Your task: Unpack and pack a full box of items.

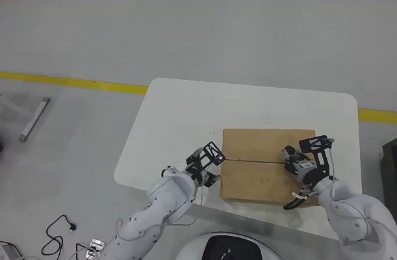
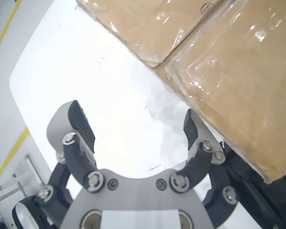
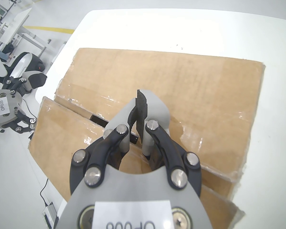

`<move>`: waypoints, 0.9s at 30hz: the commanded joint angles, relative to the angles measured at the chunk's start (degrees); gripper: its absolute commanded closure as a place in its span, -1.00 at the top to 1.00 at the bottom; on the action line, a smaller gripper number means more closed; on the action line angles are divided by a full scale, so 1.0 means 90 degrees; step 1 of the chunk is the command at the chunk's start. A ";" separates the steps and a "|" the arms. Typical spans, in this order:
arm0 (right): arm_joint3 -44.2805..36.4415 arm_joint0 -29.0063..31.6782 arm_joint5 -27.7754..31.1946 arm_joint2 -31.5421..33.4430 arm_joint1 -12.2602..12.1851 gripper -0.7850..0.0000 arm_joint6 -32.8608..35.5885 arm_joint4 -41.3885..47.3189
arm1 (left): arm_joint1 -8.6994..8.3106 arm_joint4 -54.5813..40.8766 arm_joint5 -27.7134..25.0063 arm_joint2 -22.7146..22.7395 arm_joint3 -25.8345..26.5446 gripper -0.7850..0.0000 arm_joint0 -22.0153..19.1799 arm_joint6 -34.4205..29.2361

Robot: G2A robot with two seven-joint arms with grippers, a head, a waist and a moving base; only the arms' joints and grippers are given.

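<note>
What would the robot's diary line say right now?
box: closed, on table | left pincer: open, beside box | right pincer: shut, over box top

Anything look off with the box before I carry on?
Yes. On the box the top flaps don't sit flush: a dark gap shows at the seam beside the right tool, and the clear tape is wrinkled and peeling.

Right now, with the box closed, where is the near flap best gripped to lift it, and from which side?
Grip the near flap by its free edge at the centre seam, coming from above: a dark gap shows there, ahead of the shut right gripper. Elsewhere the taped flaps lie flat, so likely nothing else offers an edge.
</note>
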State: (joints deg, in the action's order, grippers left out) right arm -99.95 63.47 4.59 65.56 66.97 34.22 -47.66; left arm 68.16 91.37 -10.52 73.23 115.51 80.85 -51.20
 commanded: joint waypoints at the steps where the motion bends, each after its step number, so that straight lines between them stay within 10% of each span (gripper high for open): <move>1: 0.0008 0.0044 -0.0030 0.0012 0.0004 -1.00 -0.0033 0.0021 | -0.0010 0.0237 0.0084 0.0082 -0.0092 1.00 0.0044 -0.0202; 14: -0.0048 0.0150 -0.0110 0.0010 0.0038 -1.00 -0.0086 0.0131 | -0.0074 0.0702 -0.0528 0.0174 -0.0559 1.00 0.0475 0.0114; 27: -0.0051 0.0094 -0.0155 0.0069 0.0061 -1.00 0.0042 0.0205 | 0.0062 0.0540 -0.0390 -0.0362 -0.1971 1.00 -0.0332 0.1165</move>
State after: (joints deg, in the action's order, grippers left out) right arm -100.40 64.35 3.20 66.14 67.52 34.50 -45.79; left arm 68.61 96.04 -14.27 70.39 98.94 78.47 -41.21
